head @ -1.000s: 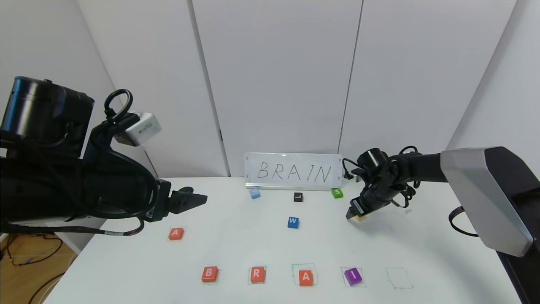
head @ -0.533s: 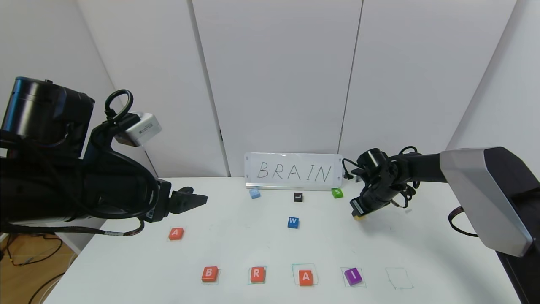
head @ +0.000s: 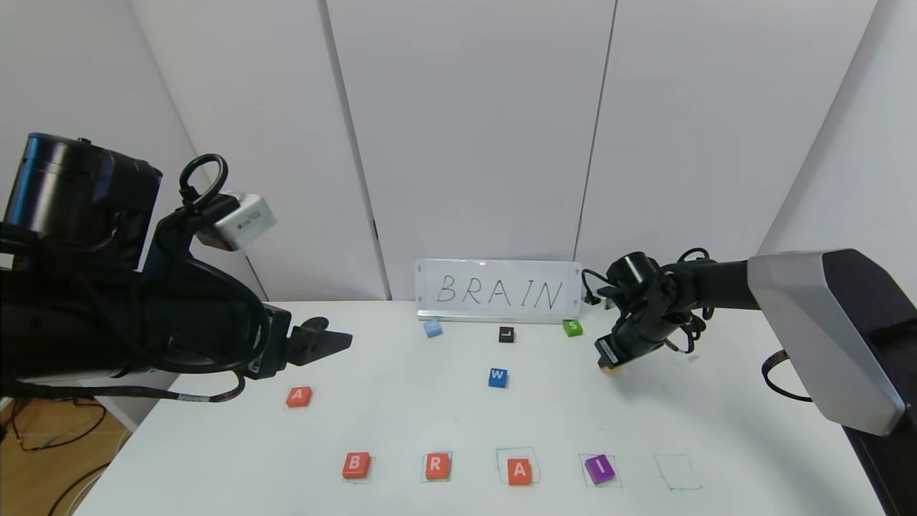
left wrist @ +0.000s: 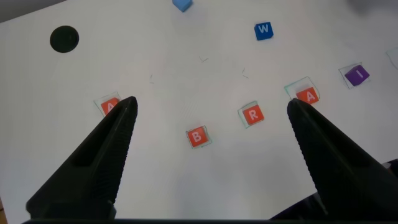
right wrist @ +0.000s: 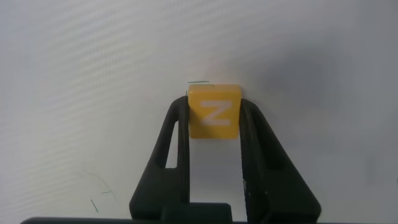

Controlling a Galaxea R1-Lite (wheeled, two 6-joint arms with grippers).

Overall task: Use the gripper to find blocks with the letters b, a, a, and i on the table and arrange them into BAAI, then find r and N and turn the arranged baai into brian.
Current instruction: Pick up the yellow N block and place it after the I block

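Right gripper now clamped on N, jaws closed from wide a second ago; block low at the far right of the bench. Only the last green square unfilled. Left gripper parked, jaws wide and empty, above the row.

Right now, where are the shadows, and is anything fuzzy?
Head view: a soft grey shadow lies on the table under the right end effector. Right wrist view: the yellow N block is sharp, with a dim patch of table beside it. Left wrist view: the left end effector fingers look dark and soft-edged.
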